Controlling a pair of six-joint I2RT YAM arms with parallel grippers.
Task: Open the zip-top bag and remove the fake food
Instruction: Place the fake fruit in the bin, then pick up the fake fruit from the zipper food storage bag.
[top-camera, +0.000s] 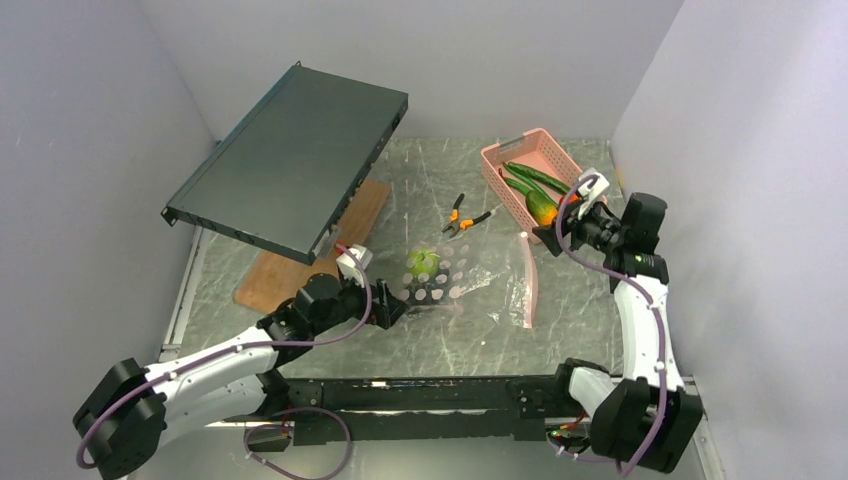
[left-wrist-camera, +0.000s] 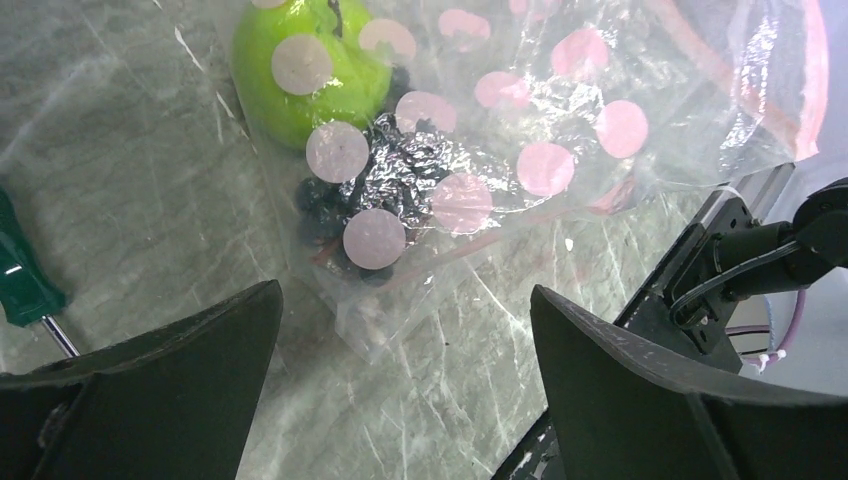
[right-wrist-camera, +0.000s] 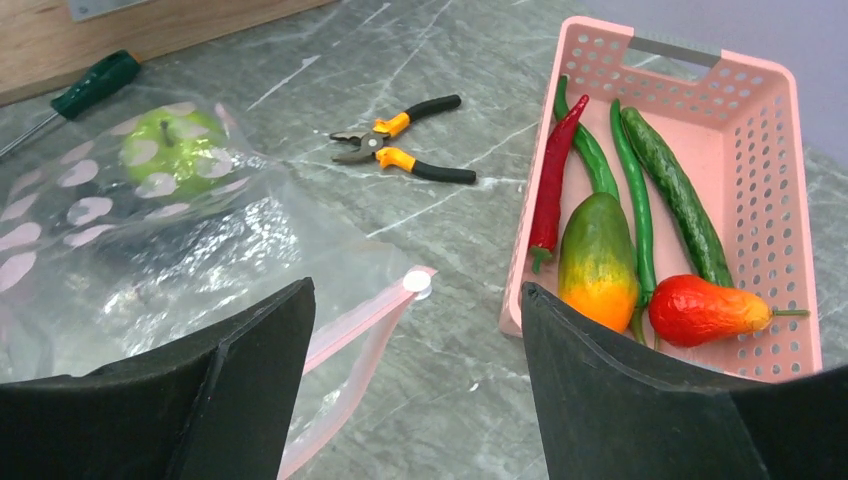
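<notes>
At the far left, a dark flat metal case (top-camera: 290, 160) sits tilted above a wooden board (top-camera: 300, 250) that lies on the grey marbled table (top-camera: 420, 345). A green-handled screwdriver (right-wrist-camera: 95, 85) lies on the table just near of the board and beside the bag.

The left gripper (left-wrist-camera: 405, 295) is low at the bag's left end. Its fingers (left-wrist-camera: 150, 400) are spread wide with nothing between them, and the bag's closed corner lies just ahead of their tips.

The zip-top bag (top-camera: 480, 285), clear with pale pink dots, lies flat in the middle of the table. Its pink zip strip (right-wrist-camera: 360, 320) is at the right end. A green apple (left-wrist-camera: 310, 70) and a dark grape bunch (left-wrist-camera: 345, 215) lie touching in its left end.

Orange-handled pliers (top-camera: 465, 215) lie on the table beyond the bag, between it and the basket.

The right gripper (right-wrist-camera: 415, 290) hangs over the zip strip and close to the basket's near corner. Its fingers are wide apart and hold nothing.

At the far right, the pink basket (right-wrist-camera: 770, 130) holds a red chilli (right-wrist-camera: 555, 175), long green cucumbers (right-wrist-camera: 675, 190), an orange-green mango (right-wrist-camera: 597, 262) and a red pear-shaped fruit (right-wrist-camera: 700, 310).
</notes>
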